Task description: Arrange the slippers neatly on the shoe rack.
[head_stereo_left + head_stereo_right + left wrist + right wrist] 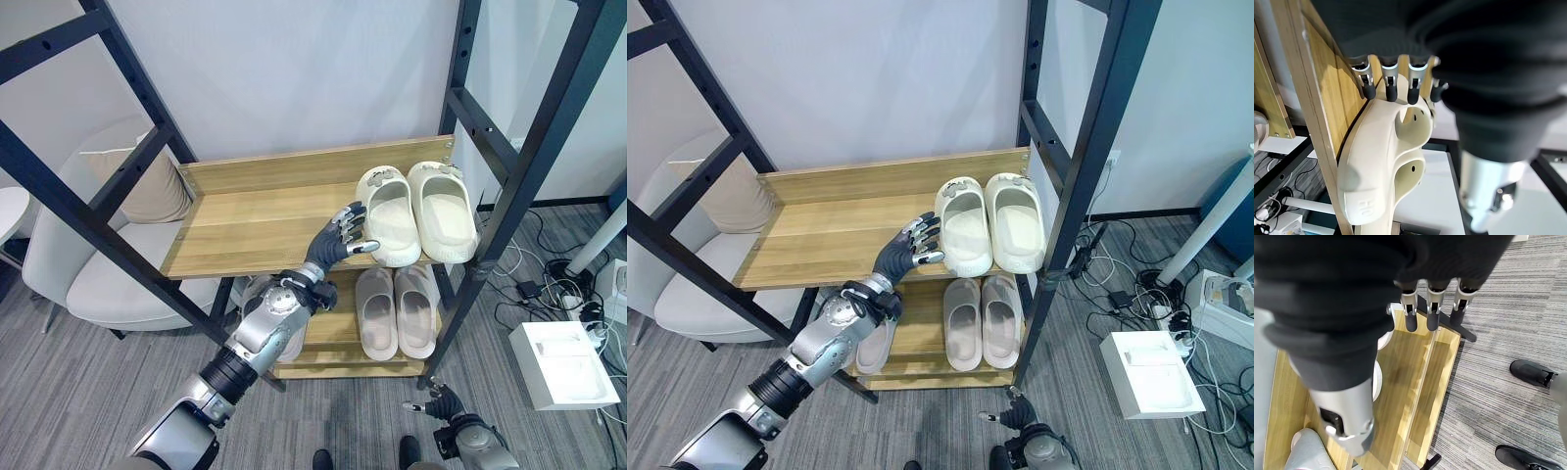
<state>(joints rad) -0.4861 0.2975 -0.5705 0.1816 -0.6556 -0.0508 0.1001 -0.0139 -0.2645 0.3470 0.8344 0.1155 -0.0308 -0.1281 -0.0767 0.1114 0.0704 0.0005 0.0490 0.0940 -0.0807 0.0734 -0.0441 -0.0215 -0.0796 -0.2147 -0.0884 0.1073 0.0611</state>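
From the head cameras I see the wooden shoe rack (255, 220) with a cream pair of slippers (416, 211) at the right end of its upper shelf, side by side and touching, heels toward me. A grey pair (397, 311) sits on the lower shelf right below them, and another pale slipper (875, 345) lies further left on that shelf, partly hidden behind my left arm.

My left hand (338, 238) reaches up from the lower left to the front edge of the upper shelf, fingers spread and fairly straight, tips against the outer left side of the left cream slipper (388, 217). It is not curled round anything, so I read it as relaxed and pushing. The left wrist view gives what the head views cannot: the dark fingertips (1391, 91) rest in a row on the slipper's rim, and the slipper lies flat against the shelf board.

My right hand (446, 403) hangs low over the grey carpet (88, 392) near the rack's foot, holding nothing. Its wrist view shows the fingers (1432, 308) straight and the lower shelf past them (a grey slipper toe (1308, 453) peeks in at one corner). A white armchair (108, 264) stands left of the rack.
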